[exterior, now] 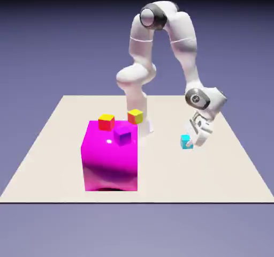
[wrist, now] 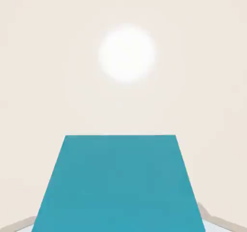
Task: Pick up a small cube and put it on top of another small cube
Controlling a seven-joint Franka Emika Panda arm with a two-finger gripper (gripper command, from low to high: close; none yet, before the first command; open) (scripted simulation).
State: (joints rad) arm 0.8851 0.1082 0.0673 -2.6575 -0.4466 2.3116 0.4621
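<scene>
The small cube (exterior: 185, 142), plain cyan, is low over the beige table (exterior: 225, 170) toward the exterior view's right. My gripper (exterior: 192, 139) comes down on it at a slant, with its fingers around the cube's right side. In the hand view the cyan cube (wrist: 120, 182) fills the lower middle, and only slivers of the grey fingertips (wrist: 219, 224) show at its bottom corners. The gripper is shut on it. The other small cube (exterior: 135, 116), yellow with an orange side, rests on the far right corner of the magenta block, well to the left of the gripper.
A big magenta block (exterior: 111, 157) stands left of centre with a tiny purple cube (exterior: 123, 135) on its top. A tiny red cube with a yellow top (exterior: 106, 122) shows at the block's far edge. The hand view shows a bright glare spot (wrist: 127, 53) on the table.
</scene>
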